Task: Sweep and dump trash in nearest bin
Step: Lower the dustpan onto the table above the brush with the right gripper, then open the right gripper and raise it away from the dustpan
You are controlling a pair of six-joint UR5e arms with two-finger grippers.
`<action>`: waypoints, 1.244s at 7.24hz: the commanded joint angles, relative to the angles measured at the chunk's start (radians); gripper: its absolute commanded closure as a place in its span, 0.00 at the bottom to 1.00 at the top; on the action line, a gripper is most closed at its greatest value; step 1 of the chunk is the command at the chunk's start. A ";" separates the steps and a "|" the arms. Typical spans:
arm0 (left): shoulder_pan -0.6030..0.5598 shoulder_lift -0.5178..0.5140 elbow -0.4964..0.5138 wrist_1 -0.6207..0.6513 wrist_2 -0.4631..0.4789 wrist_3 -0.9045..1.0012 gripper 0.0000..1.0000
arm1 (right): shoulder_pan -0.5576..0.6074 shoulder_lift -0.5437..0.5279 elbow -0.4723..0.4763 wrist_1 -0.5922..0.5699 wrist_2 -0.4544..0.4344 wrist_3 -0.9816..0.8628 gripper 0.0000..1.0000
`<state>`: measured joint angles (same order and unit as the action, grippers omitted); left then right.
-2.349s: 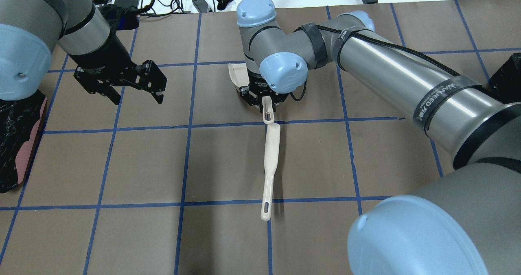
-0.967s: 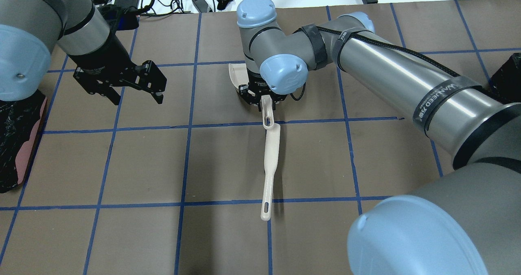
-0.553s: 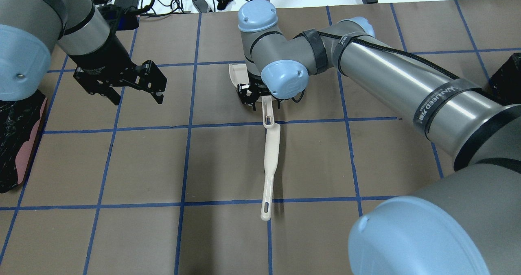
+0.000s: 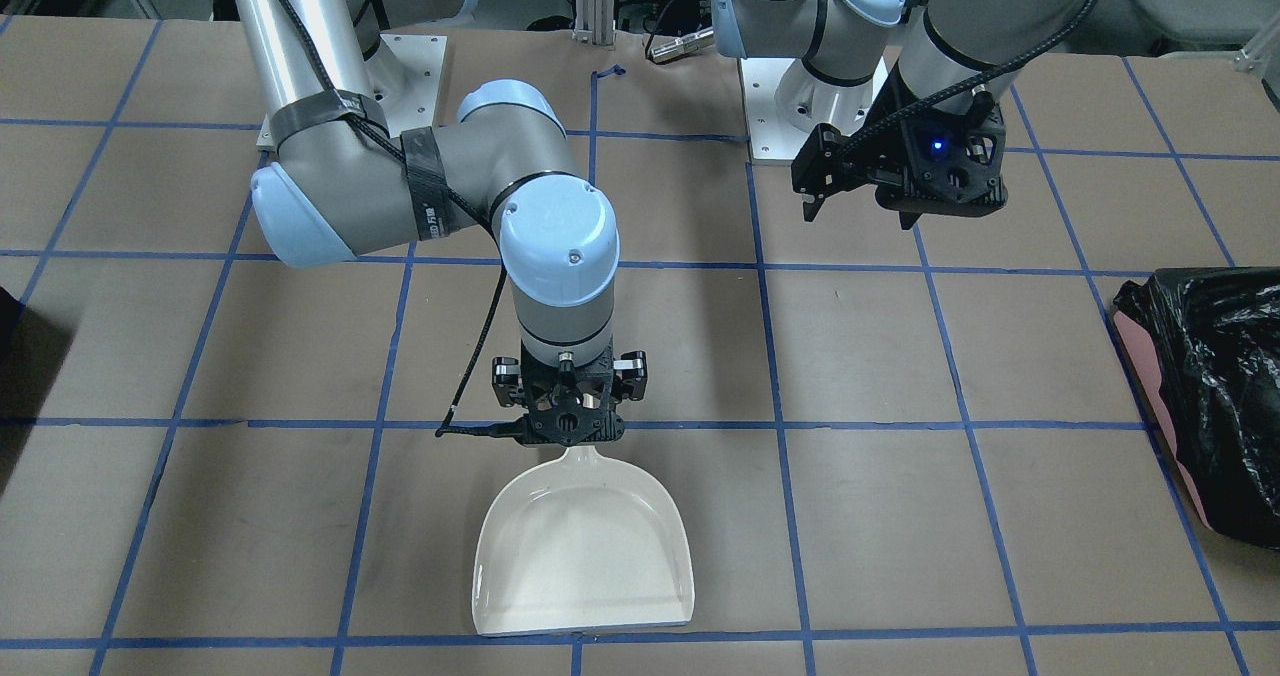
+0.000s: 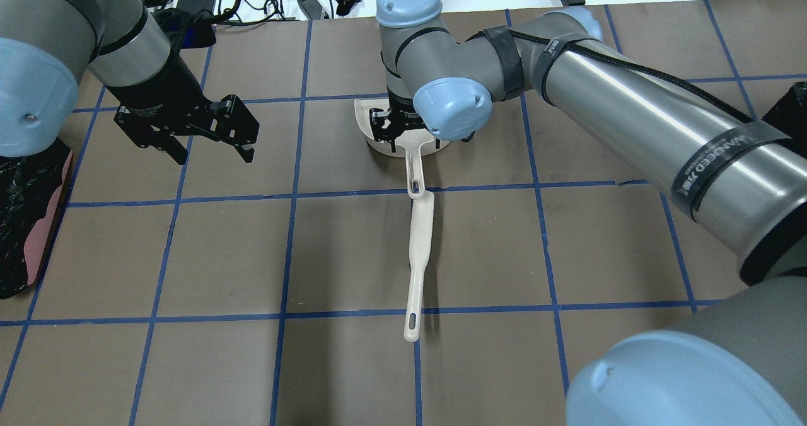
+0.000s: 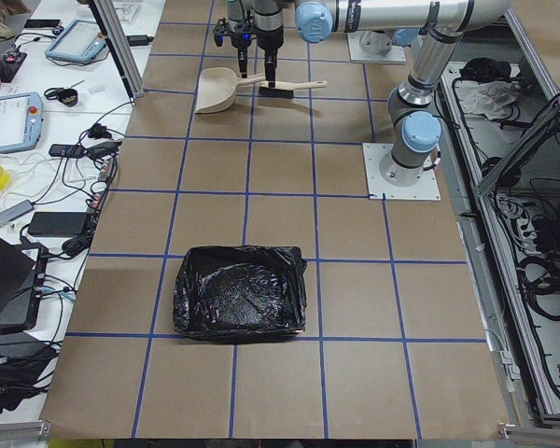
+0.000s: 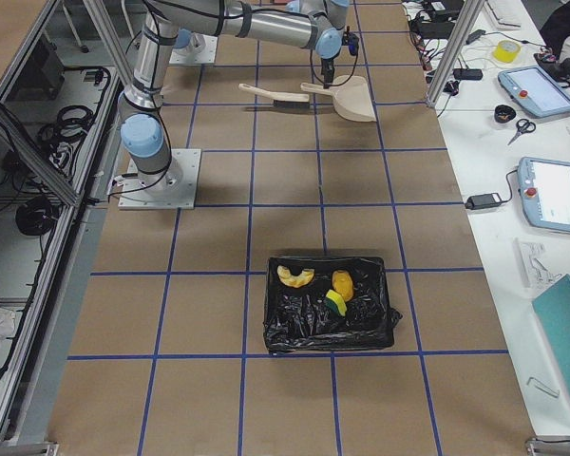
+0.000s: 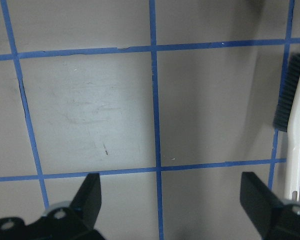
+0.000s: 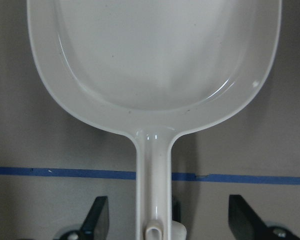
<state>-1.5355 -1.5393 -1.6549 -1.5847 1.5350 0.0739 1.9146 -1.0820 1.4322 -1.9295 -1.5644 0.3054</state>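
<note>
The trash lies inside the black bin (image 7: 277, 328) in the exterior right view: a pale peel piece (image 7: 294, 276), an amber lump (image 7: 343, 283) and a yellow-green sponge piece (image 7: 335, 304). Only the bin's corner (image 5: 785, 120) shows overhead. My right gripper (image 5: 403, 133) (image 4: 567, 418) (image 9: 165, 225) is open, with its fingers on either side of the handle of the empty white dustpan (image 4: 585, 556) (image 9: 155, 50), not touching it. The dustpan lies flat. My left gripper (image 5: 211, 152) (image 4: 858, 211) (image 8: 172, 200) is open and empty above the table.
A cream brush (image 5: 419, 249) (image 8: 296, 135) lies on the table, its head touching the dustpan handle's end. A pink bin with a black bag (image 5: 25, 212) (image 4: 1200, 396) (image 6: 241, 303) stands at the table's left side. Cables and devices lie beyond the far edge.
My right gripper has risen and shifted toward the far side over the dustpan, so more of the handle shows. The dustpan, the brush and my left arm have not moved.
</note>
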 commanded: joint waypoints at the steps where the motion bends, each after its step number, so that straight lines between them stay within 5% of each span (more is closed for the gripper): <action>1: 0.001 0.005 0.003 -0.008 0.002 0.001 0.00 | -0.078 -0.103 -0.003 0.109 0.000 -0.085 0.09; 4: 0.003 0.005 0.001 -0.008 0.000 0.001 0.00 | -0.259 -0.254 0.008 0.295 -0.012 -0.296 0.00; 6: 0.005 0.005 0.000 -0.009 0.002 0.001 0.00 | -0.275 -0.311 0.014 0.368 -0.081 -0.325 0.00; 9: 0.003 0.007 -0.002 -0.011 0.002 0.001 0.00 | -0.292 -0.342 0.014 0.411 -0.072 -0.360 0.00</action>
<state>-1.5323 -1.5327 -1.6564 -1.5948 1.5370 0.0762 1.6319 -1.4166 1.4474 -1.5421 -1.6428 -0.0299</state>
